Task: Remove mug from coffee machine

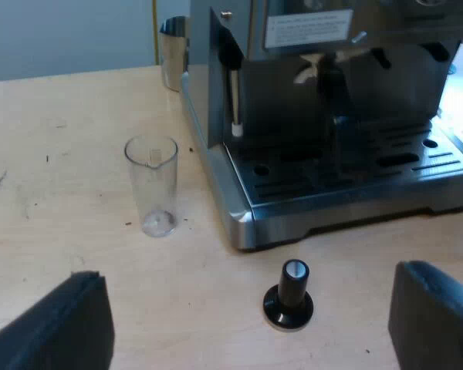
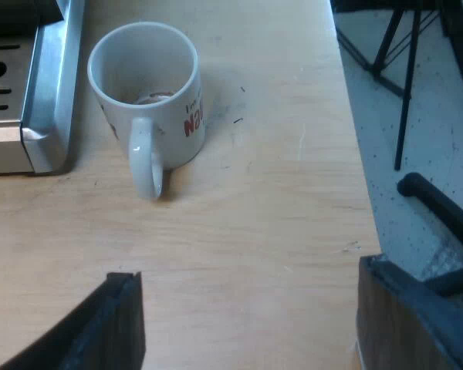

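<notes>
- The white mug (image 2: 147,100) with red lettering stands upright on the table (image 2: 278,216), off the espresso machine (image 2: 31,92) and just beside the corner of its drip tray, handle turned toward the right claw (image 2: 251,312).
- The right claw hangs over bare wood near the mug, released, fingers wide apart with nothing between them.
- The table is pale wood with small dark scuffs; past its edge lies a grey speckled floor (image 2: 432,131) with black stand legs (image 2: 405,85).
- The left claw (image 1: 251,331) is also released, empty, over a black-knobbed tamper (image 1: 289,297) at the machine's front.
- A clear measuring glass (image 1: 152,185) stands upright on the table near the machine's side, a metal jug (image 1: 172,50) farther off against a pale wall (image 1: 62,35).
</notes>
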### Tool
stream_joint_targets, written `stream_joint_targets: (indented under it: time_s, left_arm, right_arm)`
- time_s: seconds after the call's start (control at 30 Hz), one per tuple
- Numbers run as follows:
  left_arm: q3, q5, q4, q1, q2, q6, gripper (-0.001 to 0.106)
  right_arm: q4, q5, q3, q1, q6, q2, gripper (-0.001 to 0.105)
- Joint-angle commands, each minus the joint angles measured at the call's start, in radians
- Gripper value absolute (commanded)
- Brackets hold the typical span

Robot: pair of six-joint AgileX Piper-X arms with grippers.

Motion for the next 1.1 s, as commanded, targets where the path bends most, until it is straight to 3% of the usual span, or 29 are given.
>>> stream_joint_targets:
  time_s: [0.03, 0.17, 0.53, 0.8, 0.93, 1.1]
  left_arm:
    - [-0.006, 0.004, 0.047, 0.001, -0.055, -0.001, 0.079]
    - [-0.006, 0.004, 0.093, 0.001, -0.135, -0.001, 0.079]
    - [-0.018, -0.002, 0.129, 0.001, -0.126, 0.007, 0.079]
    - [-0.018, -0.006, 0.12, 0.001, -0.126, 0.013, 0.079]
    - [-0.014, -0.006, 0.075, 0.001, -0.126, 0.06, 0.079]
    - [-0.007, -0.008, 0.017, 0.001, -0.126, 0.068, 0.079]
  right_arm:
    - [0.029, -0.005, -0.006, -0.003, -0.005, -0.068, 0.061]
    - [0.041, -0.001, -0.006, -0.003, -0.005, -0.166, 0.061]
    - [0.075, 0.001, -0.007, -0.003, -0.005, -0.402, 0.061]
    - [0.128, 0.005, -0.008, -0.003, -0.012, -0.398, 0.06]
    - [0.083, -0.001, 0.029, -0.003, -0.012, -0.398, 0.06]
    - [0.022, -0.004, 0.084, -0.003, -0.012, -0.398, 0.06]
